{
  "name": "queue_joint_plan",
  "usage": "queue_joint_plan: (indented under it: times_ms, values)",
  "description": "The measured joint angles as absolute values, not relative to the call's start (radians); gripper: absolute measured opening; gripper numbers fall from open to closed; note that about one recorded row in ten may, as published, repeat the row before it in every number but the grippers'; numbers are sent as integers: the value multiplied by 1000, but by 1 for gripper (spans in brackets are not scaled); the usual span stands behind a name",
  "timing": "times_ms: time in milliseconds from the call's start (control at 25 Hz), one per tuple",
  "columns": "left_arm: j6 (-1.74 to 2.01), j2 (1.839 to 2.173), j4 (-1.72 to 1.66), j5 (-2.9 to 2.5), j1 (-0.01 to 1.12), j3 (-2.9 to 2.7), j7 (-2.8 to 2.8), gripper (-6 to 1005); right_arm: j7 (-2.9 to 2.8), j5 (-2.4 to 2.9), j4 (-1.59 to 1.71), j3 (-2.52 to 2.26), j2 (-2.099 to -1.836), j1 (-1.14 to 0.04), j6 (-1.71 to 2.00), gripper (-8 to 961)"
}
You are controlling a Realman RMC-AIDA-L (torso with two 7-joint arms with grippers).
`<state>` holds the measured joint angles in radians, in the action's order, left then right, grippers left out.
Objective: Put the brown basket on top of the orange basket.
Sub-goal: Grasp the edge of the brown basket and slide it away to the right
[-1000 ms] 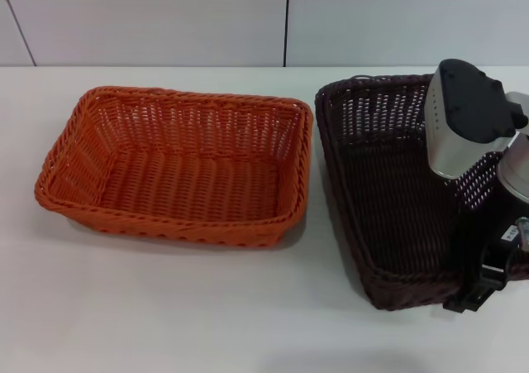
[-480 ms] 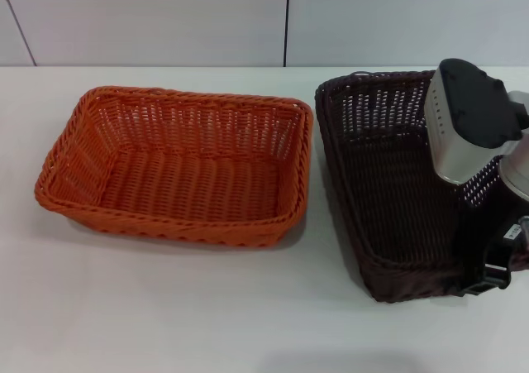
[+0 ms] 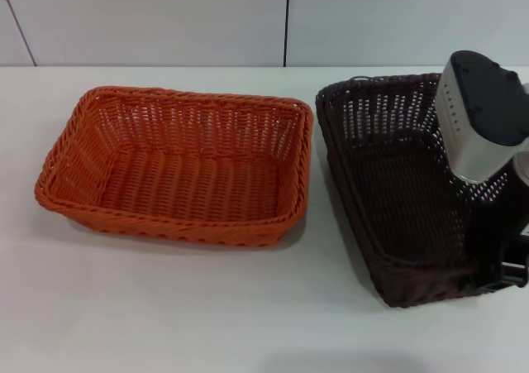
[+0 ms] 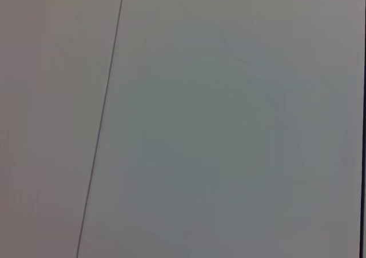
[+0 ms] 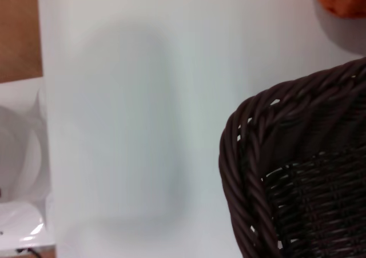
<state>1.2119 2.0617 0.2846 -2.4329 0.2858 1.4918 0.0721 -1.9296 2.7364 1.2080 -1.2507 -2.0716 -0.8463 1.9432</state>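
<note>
At about four o'clock on the white table [image 3: 165,307], nearest the robot, the right gripper [image 3: 504,270] sits at the near right corner of the brown basket [image 3: 397,183], its dark body low against the braided rim; whether its fingers are spread or pinching the rim cannot be told, since the arm's silver-and-black housing covers them. There is one brown basket, and it stands skewed, its near end swung rightward. At nine o'clock from it, just beside but apart, rests the one orange basket [image 3: 178,166], upright with nothing inside it. Farther back at twelve o'clock rises a pale panelled wall [image 3: 165,17]. The left gripper shows in no view; its wrist camera faces only that wall.
</note>
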Motion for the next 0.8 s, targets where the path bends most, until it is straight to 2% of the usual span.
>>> queue_joint_plan:
  times_ms: [800]
  values:
    - [1212,2062,284,-2433,291,1496,67,741,-1958,2862,1602,-1234,-2069,-831,2123,131]
